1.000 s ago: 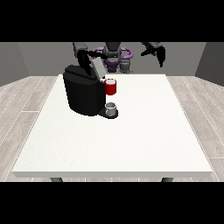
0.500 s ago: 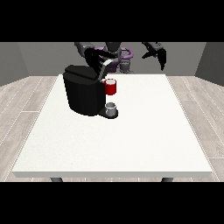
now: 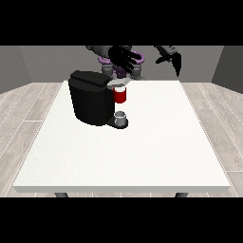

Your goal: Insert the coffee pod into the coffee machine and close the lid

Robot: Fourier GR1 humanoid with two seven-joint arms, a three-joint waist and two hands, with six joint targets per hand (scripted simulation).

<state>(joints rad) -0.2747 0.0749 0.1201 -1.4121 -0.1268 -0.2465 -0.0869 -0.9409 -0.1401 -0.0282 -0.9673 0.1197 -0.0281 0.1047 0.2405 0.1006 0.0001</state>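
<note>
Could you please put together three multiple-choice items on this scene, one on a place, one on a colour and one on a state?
1. Where on the white table does the coffee machine stand?
A. towards the view's left and the robot's side
B. at the near right corner
C. in the middle of the near edge

2. What colour is the coffee pod?
A. blue
B. white
C. yellow

3. How is the hand at the view's left placed?
A. flat on the table
B. fingers spread, above the machine
C. wrapped around the small cup

Answers: 1 A, the machine sits left of centre near the robot. 2 B, the pod at the machine's front is white. 3 B, the hand is open in the air above the machine.
</note>
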